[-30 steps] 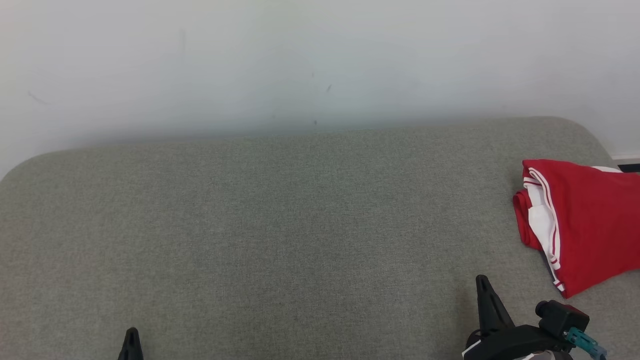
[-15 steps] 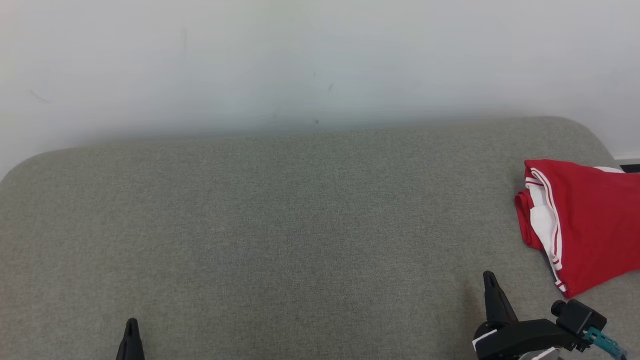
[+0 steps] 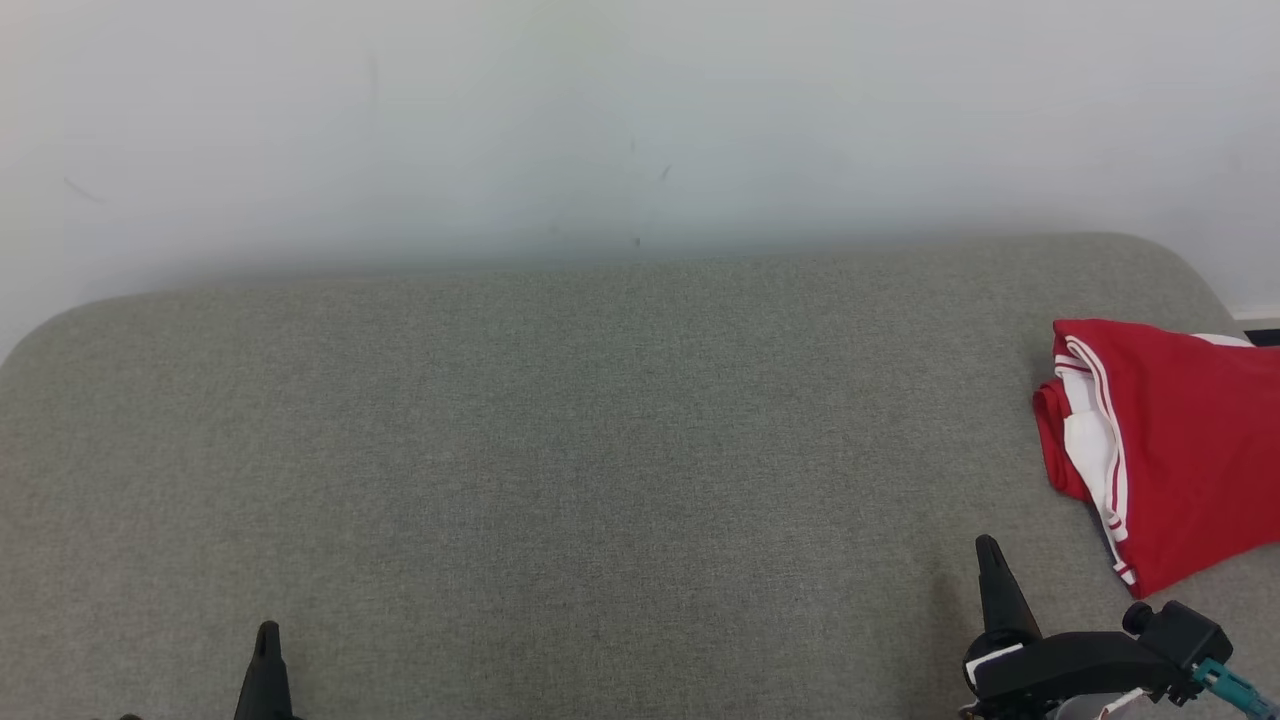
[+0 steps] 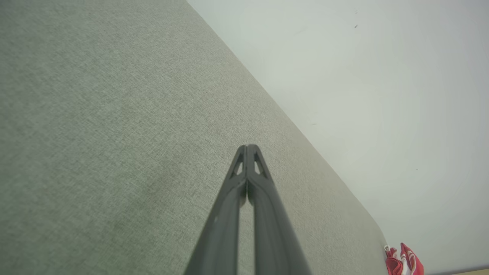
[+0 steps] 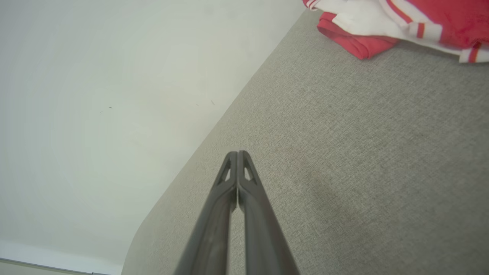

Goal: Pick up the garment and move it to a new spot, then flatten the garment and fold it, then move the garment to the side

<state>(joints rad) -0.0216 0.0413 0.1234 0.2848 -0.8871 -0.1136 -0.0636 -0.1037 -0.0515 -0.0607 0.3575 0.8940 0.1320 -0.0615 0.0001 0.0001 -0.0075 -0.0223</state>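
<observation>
The garment (image 3: 1180, 440) is red with white stripes and lies folded at the right end of the grey fabric surface (image 3: 600, 450); part of it runs off the head view's right edge. It also appears in the right wrist view's top right (image 5: 401, 23) and tiny in the left wrist view's bottom right corner (image 4: 405, 263). My right gripper (image 3: 990, 552) is shut and empty, below and left of the garment, apart from it; its tips (image 5: 237, 153) meet. At the lower left, my left gripper (image 3: 267, 635) is shut with nothing in it, tips together (image 4: 248, 147).
A plain pale wall (image 3: 640, 120) rises behind the grey surface. The surface's rounded corners show at far left and far right. A dark strip (image 3: 1258, 335) shows past the right edge by the garment.
Both grippers have crept a little up the head view, and the right one has also slid slightly to the right. The garment lies where it was.
</observation>
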